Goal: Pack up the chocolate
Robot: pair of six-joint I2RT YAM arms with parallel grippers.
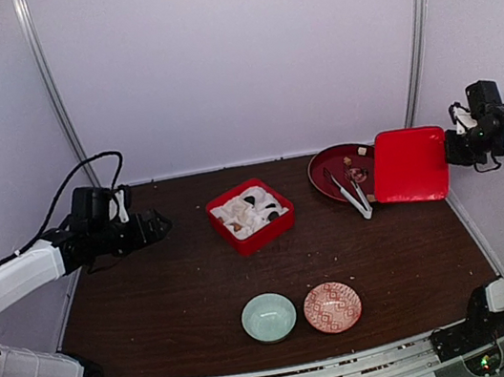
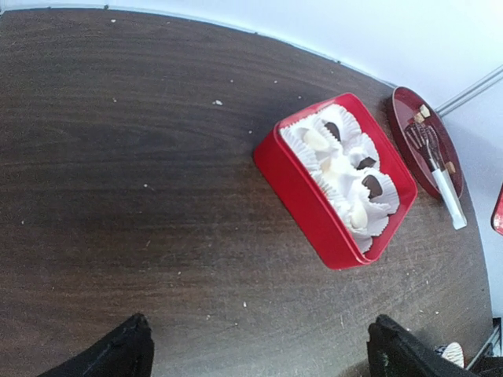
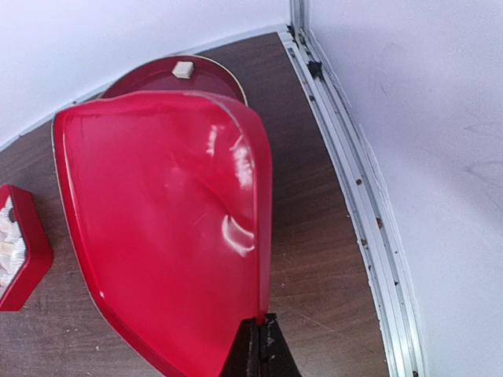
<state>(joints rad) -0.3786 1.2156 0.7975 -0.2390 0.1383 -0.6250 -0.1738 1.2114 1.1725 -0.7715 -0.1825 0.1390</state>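
A red box point(image 1: 250, 216) of white paper cups stands mid-table; several cups hold chocolate, dark pieces point(image 2: 372, 186) and whitish ones point(image 2: 316, 140). More tiny chocolate pieces point(image 1: 361, 151) lie on a dark red plate point(image 1: 325, 164) with silver tongs point(image 1: 350, 193). My right gripper point(image 1: 454, 150) is shut on the edge of the red lid point(image 1: 410, 165) and holds it tilted above the plate's right side; in the right wrist view the fingers point(image 3: 259, 326) pinch the lid's rim point(image 3: 165, 228). My left gripper point(image 1: 157, 227) is open and empty, raised left of the box; it also shows in the left wrist view point(image 2: 263, 353).
A pale green bowl point(image 1: 269, 317) and a pink patterned bowl point(image 1: 332, 307) sit near the front edge. A metal rail point(image 3: 354, 181) runs along the table's right side by the wall. The plate and tongs point(image 2: 440, 169) lie just right of the box point(image 2: 314, 196).
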